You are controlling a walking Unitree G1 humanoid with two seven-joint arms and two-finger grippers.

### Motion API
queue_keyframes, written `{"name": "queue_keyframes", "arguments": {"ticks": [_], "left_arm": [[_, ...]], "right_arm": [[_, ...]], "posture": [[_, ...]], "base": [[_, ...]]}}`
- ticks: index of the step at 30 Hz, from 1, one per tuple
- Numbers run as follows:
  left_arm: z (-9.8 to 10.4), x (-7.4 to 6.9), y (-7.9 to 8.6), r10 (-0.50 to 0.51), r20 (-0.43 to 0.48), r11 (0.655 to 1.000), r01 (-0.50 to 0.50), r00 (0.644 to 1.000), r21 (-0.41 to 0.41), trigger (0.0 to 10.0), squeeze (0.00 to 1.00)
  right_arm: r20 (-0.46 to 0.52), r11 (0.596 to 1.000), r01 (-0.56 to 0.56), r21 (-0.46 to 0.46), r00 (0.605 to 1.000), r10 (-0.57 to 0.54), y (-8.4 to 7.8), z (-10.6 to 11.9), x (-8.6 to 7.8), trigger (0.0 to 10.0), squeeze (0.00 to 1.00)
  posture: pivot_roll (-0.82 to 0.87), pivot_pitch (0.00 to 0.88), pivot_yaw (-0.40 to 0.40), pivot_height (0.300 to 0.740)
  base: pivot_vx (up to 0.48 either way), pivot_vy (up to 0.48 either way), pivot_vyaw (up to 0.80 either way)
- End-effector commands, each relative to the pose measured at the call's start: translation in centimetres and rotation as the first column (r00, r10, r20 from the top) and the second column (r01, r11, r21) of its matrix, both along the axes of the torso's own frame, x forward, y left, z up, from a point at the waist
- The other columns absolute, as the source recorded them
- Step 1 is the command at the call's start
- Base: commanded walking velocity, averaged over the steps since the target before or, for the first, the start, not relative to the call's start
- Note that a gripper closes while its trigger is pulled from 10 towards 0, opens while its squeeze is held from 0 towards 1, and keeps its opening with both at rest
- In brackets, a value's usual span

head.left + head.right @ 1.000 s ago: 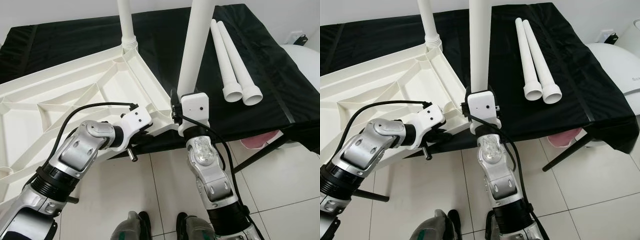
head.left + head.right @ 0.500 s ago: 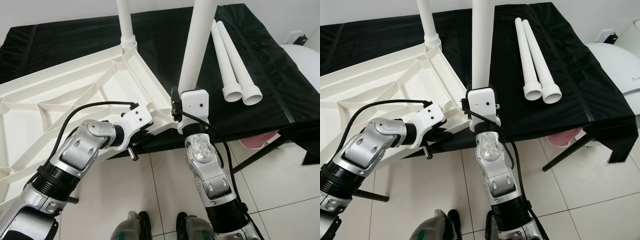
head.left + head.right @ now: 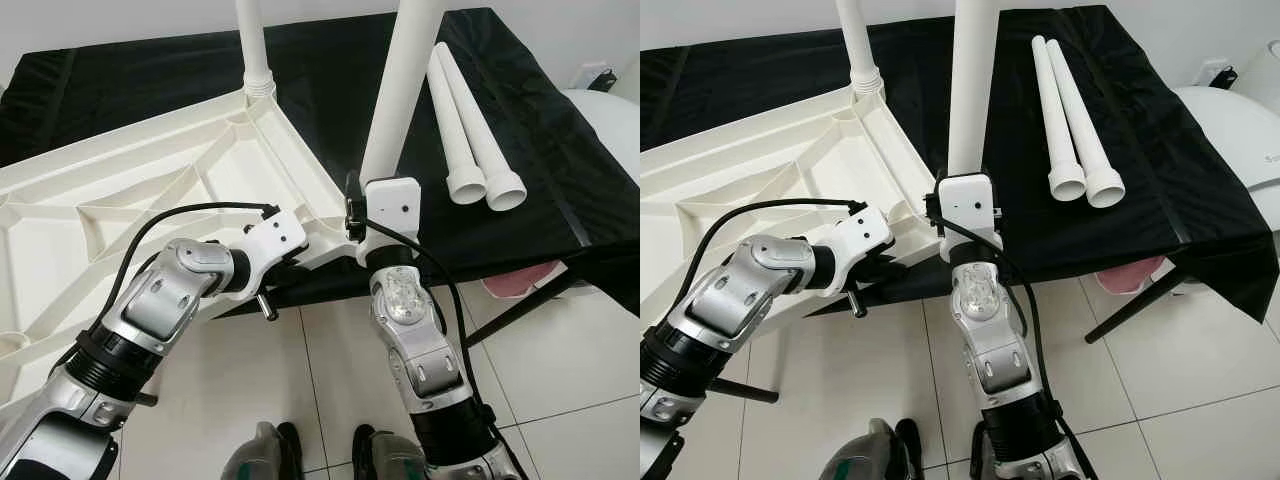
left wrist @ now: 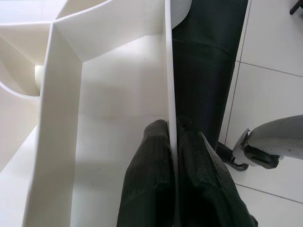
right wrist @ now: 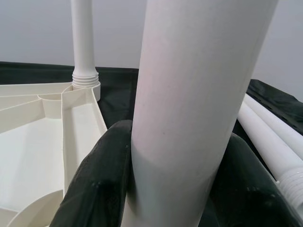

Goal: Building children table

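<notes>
Your right gripper [image 5: 189,198] is clamped around a white table leg [image 3: 395,90], one black finger pressed to each side of the tube, holding it upright at the near corner of the upturned white tabletop [image 3: 130,200]. Your left gripper [image 4: 173,156] pinches the tabletop's thin near rim between its two pads, steadying the panel where it overhangs the edge of the black-draped work table [image 3: 540,160].

Over the last second the held leg has moved slightly: its top has shifted a little to the right and the wrist has crept up towards the corner, while the left grip has stayed put. I read that as the leg being aligned or seated in the corner socket, which is hidden behind the wrist, so you cannot yet confirm it is home.

One leg [image 3: 252,50] already stands in the far corner socket. Two spare legs [image 3: 470,120] lie side by side on the black cloth to the right, touching each other, still to be fitted.
</notes>
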State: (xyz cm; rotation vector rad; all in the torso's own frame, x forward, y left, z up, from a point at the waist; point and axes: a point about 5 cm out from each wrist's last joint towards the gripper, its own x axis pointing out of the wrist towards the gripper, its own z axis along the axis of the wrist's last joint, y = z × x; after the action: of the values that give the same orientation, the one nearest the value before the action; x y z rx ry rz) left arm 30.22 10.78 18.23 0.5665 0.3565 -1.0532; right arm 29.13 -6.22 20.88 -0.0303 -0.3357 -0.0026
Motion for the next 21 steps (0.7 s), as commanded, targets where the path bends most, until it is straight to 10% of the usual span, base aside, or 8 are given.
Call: {"name": "queue_keyframes", "arguments": {"ticks": [1, 10, 11, 14, 15, 16, 21], "left_arm": [[-1.36, -0.49, 1.02, 0.007, -0.068, 1.000, -0.006, 0.998, 0.018, 10.0, 0.00], [-1.35, -0.45, 0.99, 0.008, -0.066, 1.000, -0.007, 0.998, 0.017, 10.0, 0.00], [-1.36, -0.46, 0.99, 0.009, -0.066, 1.000, -0.008, 0.998, 0.017, 10.0, 0.00], [-1.38, -0.47, 1.00, 0.010, -0.067, 1.000, -0.009, 0.998, 0.016, 10.0, 0.00], [-1.38, -0.46, 1.00, 0.010, -0.066, 1.000, -0.009, 0.998, 0.016, 10.0, 0.00], [-1.39, -0.45, 1.02, 0.011, -0.067, 1.000, -0.010, 0.998, 0.016, 10.0, 0.00], [-1.38, -0.42, 1.04, 0.016, -0.066, 1.000, -0.015, 0.998, 0.013, 10.0, 0.00]], "right_arm": [[-0.149, 0.949, 0.314, 0.010, 0.939, -0.309, -5.34, -3.05, 0.36, 10.0, 0.00], [-0.154, 0.951, 0.310, 0.002, 0.940, -0.306, -5.33, -3.18, 0.33, 10.0, 0.00], [-0.157, 0.951, 0.309, 0.005, 0.940, -0.304, -5.35, -3.23, 0.32, 10.0, 1.00], [-0.157, 0.951, 0.309, -0.001, 0.939, -0.306, -5.41, -3.27, 0.34, 10.0, 1.00], [-0.161, 0.953, 0.304, -0.003, 0.940, -0.300, -5.40, -3.31, 0.39, 10.0, 0.82], [-0.165, 0.954, 0.301, -0.006, 0.940, -0.298, -5.40, -3.34, 0.43, 10.0, 0.00], [-0.161, 0.954, 0.301, -0.016, 0.941, -0.299, -5.54, -3.25, 0.51, 10.0, 0.00]], "posture": [[-0.08, 0.180, 0.018, 0.740], [-0.08, 0.181, 0.016, 0.740], [-0.08, 0.182, 0.014, 0.740], [-0.08, 0.182, 0.014, 0.740], [-0.08, 0.182, 0.014, 0.740], [-0.08, 0.182, 0.014, 0.740], [-0.08, 0.184, 0.013, 0.740]], "base": [[0.000, 0.000, 0.00], [0.000, 0.000, 0.00], [0.000, 0.000, 0.00], [0.000, 0.000, 0.00], [0.000, 0.000, 0.00], [0.000, 0.000, 0.00], [0.000, 0.000, 0.00]]}}
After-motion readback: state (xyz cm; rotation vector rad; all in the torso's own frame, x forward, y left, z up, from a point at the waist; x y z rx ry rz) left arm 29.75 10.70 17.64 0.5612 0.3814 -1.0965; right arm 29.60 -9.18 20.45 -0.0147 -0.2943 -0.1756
